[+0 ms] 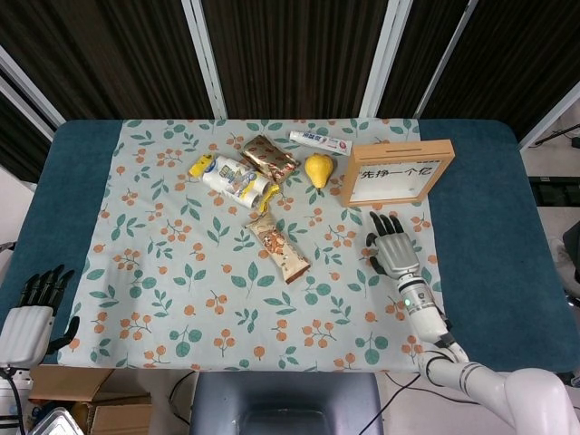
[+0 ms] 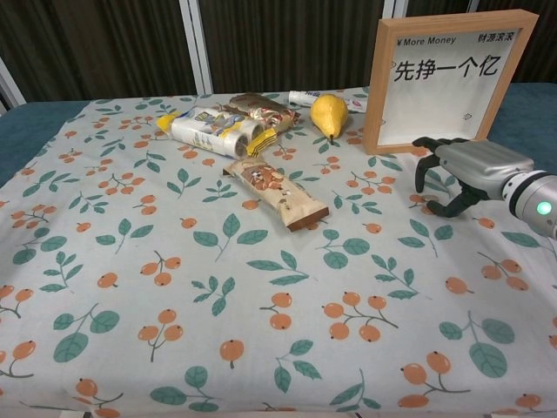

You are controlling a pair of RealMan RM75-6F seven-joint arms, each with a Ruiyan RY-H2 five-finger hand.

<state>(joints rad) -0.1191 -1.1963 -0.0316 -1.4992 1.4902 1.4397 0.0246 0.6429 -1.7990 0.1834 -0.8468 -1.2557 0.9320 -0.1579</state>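
My right hand (image 1: 391, 246) (image 2: 459, 171) rests on the floral cloth (image 1: 181, 272), palm down, fingers spread and lightly curved, holding nothing. It sits just in front of the wooden framed sign (image 1: 397, 172) (image 2: 444, 77). My left hand (image 1: 32, 313) is held above the table's left front corner, fingers apart and empty; the chest view does not show it. A brown snack bar (image 1: 279, 247) (image 2: 275, 192) lies mid-cloth. Behind it are a yellow pear (image 1: 318, 169) (image 2: 329, 114), a white-and-yellow packet (image 1: 234, 179) (image 2: 211, 131), a brown wrapper (image 1: 269, 157) (image 2: 261, 108) and a toothpaste tube (image 1: 320, 141).
Blue table surface (image 1: 489, 208) borders the cloth on both sides. Cardboard boxes (image 1: 82, 399) stand on the floor at the front left. Dark curtains with white frame bars (image 1: 204, 54) close off the back.
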